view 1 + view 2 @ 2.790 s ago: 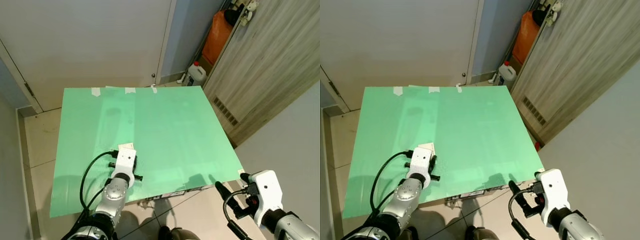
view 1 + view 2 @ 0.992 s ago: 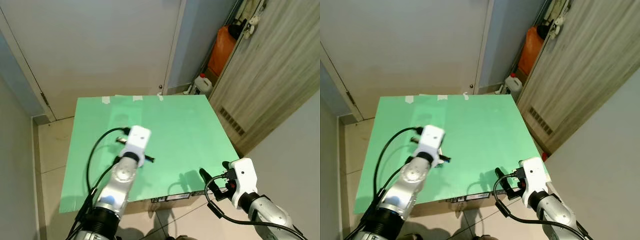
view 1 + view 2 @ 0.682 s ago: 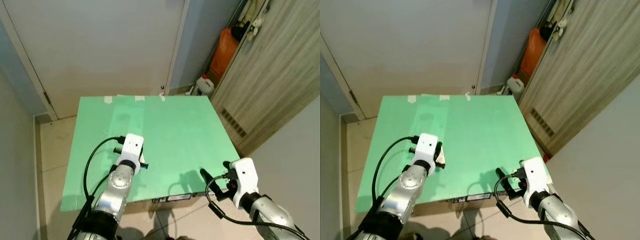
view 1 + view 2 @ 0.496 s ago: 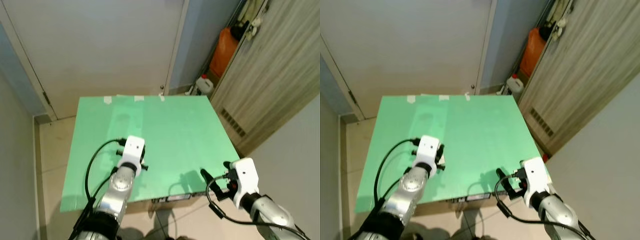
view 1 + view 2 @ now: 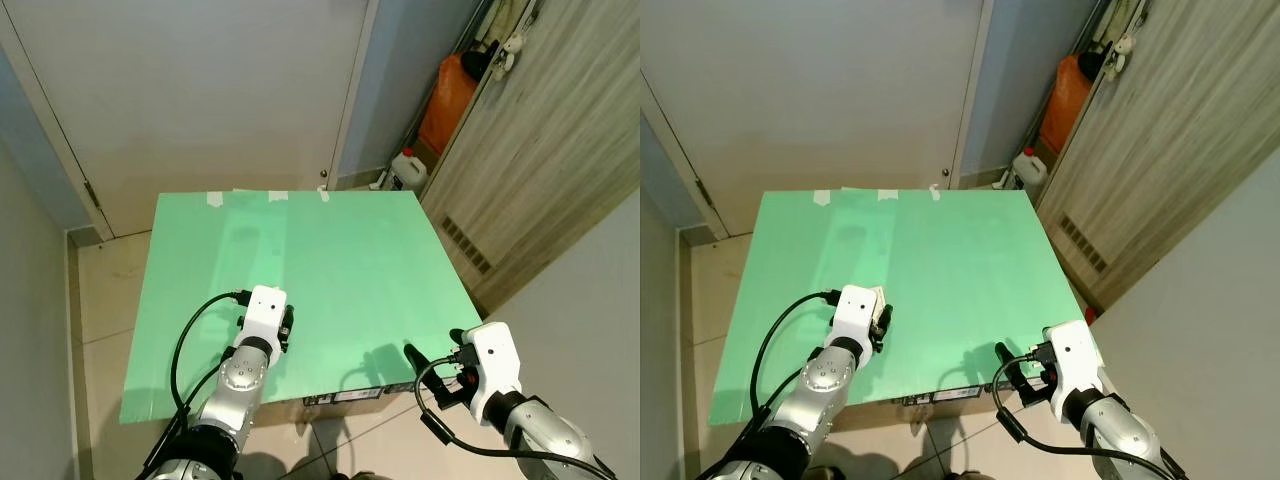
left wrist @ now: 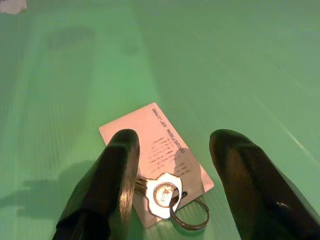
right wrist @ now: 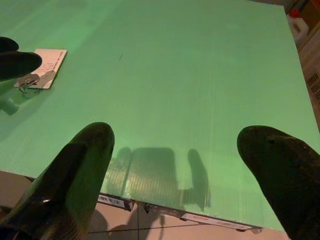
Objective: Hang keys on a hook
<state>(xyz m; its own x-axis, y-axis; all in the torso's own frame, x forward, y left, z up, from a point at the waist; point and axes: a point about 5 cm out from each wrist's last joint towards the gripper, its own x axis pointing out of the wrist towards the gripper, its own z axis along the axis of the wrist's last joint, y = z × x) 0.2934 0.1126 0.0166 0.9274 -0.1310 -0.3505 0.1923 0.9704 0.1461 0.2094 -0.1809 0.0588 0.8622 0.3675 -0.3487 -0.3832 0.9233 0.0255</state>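
— Where are the keys?

— They lie on my green board (image 5: pixel 330 260), toward its near edge and closer to the left side than the right. In my left wrist view I see a key (image 6: pixel 159 192) with a round emblem on its head and a metal ring (image 6: pixel 191 214) attached to it. Both rest on the near corner of a white card (image 6: pixel 155 150) printed with small text, which lies flat on the board.

— And your left gripper?

— My left gripper (image 6: pixel 172 165) is low over that card, its 2 black fingers (image 6: pixel 117 175) spread apart. One finger stands on each side of the key, and the left finger overlaps the key's blade end. I cannot tell whether either finger touches the key or the card.

— The right one?

— My right gripper (image 7: pixel 175 165) hovers at the near right corner of the board, fingers wide apart, gripping nothing. From its wrist view I see the card and keys well away toward the left edge.

— What else is around?

— 3 bits of white tape (image 5: pixel 272 196) sit along the far edge of the board. Beyond it is a white door (image 5: pixel 200 90). To the right is a wood-grain wall (image 5: pixel 560 140), with an orange bag (image 5: pixel 447 88) and a white jug (image 5: pixel 407 168) on the floor in the corner.
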